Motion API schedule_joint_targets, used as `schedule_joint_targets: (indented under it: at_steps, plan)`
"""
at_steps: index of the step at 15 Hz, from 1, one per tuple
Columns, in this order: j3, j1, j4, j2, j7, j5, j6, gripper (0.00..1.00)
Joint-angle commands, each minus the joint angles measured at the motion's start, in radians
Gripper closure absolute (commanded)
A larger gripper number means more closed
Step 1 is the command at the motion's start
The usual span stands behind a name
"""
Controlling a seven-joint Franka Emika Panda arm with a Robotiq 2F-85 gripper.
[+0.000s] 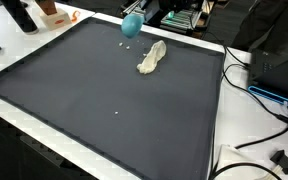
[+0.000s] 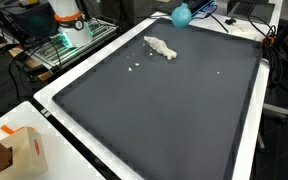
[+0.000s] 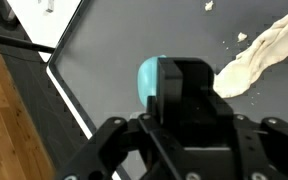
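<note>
Looking thru the wrist view, we see the pincer (image 3: 184, 80) as one black block, its fingers about half open, right over a blue rounded object (image 3: 147, 80). We can't tell from that view whether it's actually clamped on it or just in front. In both exterior views that object is up in the gripper, above the edge of the dark mat (image 1: 94, 95) and apart from a cream lump (image 1: 152, 57) on it. Small pale crumbs (image 2: 134, 67) lie on the mat just beside the lump.
</note>
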Motion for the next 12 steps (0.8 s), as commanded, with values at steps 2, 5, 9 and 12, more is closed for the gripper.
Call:
schedule_joint_targets:
  at_steps: [2, 5, 9, 12]
  plan:
    - [0.018, -0.05, -0.076, -0.102, -0.084, 0.1, 0.113, 0.75]
    - [0.015, -0.072, -0.11, -0.157, -0.141, 0.194, 0.18, 0.75]
    - [0.007, -0.103, -0.154, -0.228, -0.204, 0.336, 0.241, 0.75]
    - [-0.004, -0.128, -0.181, -0.274, -0.226, 0.447, 0.258, 0.75]
